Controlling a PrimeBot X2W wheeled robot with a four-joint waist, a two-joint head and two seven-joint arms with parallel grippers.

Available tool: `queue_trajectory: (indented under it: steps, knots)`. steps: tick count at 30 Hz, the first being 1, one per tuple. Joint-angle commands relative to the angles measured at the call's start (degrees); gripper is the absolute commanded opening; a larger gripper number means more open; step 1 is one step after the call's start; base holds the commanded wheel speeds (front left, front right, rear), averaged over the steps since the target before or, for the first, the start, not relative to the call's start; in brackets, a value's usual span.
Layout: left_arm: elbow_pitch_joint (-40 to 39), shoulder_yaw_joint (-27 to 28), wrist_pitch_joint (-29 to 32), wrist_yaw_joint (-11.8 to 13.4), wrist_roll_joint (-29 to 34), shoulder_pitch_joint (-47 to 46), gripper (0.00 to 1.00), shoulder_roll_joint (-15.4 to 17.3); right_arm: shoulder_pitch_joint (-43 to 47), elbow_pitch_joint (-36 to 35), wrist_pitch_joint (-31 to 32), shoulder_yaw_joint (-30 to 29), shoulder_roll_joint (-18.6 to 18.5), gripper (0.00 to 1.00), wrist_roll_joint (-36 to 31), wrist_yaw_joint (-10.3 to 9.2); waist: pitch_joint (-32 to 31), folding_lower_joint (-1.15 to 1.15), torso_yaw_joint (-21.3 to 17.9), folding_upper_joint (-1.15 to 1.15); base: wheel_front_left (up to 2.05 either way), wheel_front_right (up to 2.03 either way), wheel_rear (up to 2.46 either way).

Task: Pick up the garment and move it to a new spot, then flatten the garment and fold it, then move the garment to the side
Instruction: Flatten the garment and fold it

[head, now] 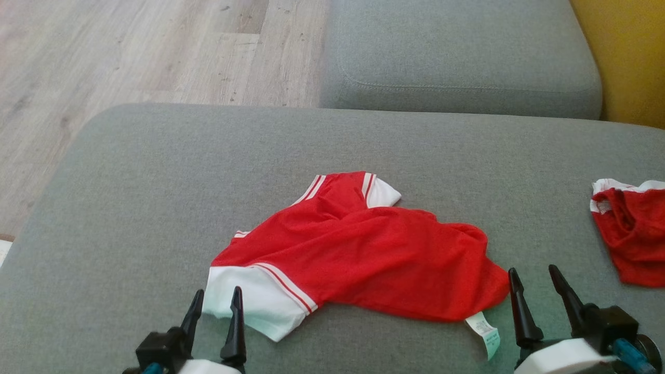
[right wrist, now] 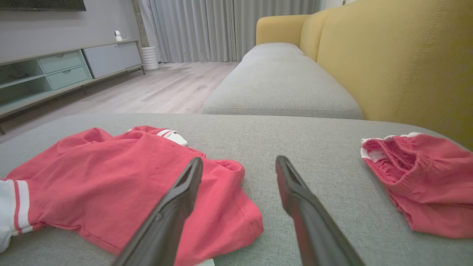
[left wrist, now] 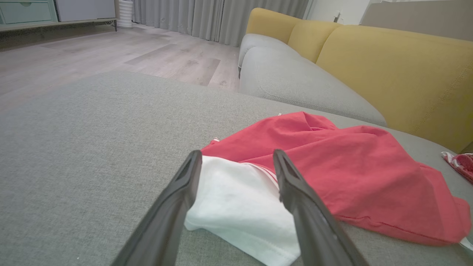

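Red garment (head: 363, 249), white-sleeved and rumpled, lying unfolded on the grey seat cushion (head: 130, 182), about midway between its left and right edges and closer to the near edge; a white care label (head: 484, 332) juts from the hem toward that edge. Left gripper (head: 218, 289), jaws apart and empty, at the near edge with its fingertips at the white sleeve (head: 254, 301). Right gripper (head: 533, 268), jaws apart and empty, just beside the hem's right end. Second red garment (head: 628, 234) crumpled at the right edge, well apart. Beyond the far edge: wooden floor (head: 130, 47), another grey cushion (head: 457, 47).
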Motion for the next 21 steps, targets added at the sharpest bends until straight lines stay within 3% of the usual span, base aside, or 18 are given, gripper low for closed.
queue_trajectory:
  steps: [1,13,21]
  knots:
    - [-1.79,1.48,-0.2,0.21,0.56,-2.57,1.0,0.96,-2.36,-1.52,-1.2,1.2,-0.53,1.0,0.22,0.39,0.04,0.01,-0.03,0.0,0.0,0.0,0.0]
    - [-0.15,2.0,2.5,1.24,-1.12,-2.07,1.0,1.8,-3.32,-1.66,-1.62,0.66,-0.53,1.0,0.2,0.39,0.84,0.01,-0.29,0.0,0.0,0.0,0.0]
    - [8.71,3.32,5.31,0.14,-3.92,-3.74,1.0,2.21,-3.94,-2.35,-0.63,0.41,-0.53,1.0,-1.06,0.39,3.15,0.01,-2.22,0.0,0.0,0.0,0.0]
